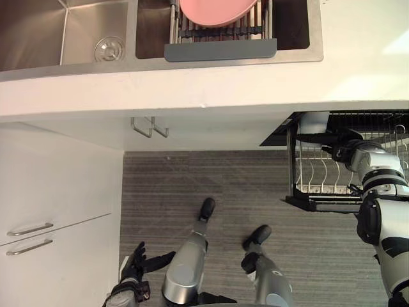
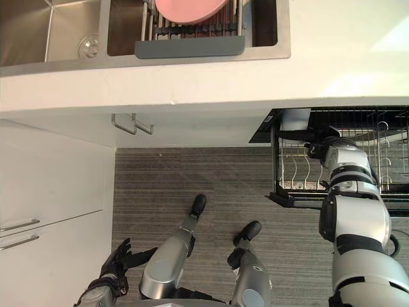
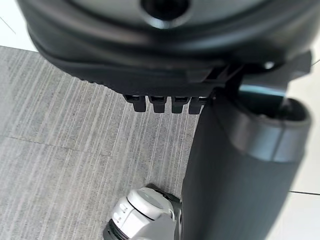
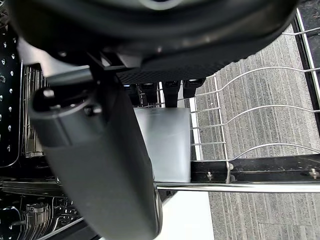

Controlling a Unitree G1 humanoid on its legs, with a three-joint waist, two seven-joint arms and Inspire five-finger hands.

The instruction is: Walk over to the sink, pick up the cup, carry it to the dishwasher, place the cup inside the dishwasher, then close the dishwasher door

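Cup [image 4: 167, 142]: it is at the dishwasher rack [image 1: 319, 203], with the right hand [image 1: 340, 151] opening to let go of it. Left hand [image 1: 134, 259]: hanging low, fingers spread apart.

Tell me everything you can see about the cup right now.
The cup is plain and pale, frosted white by its look, with smooth straight sides. The right hand is letting go of it, fingers opening. It is at the dishwasher's pulled-out wire rack; whether it rests on the wires cannot be told.
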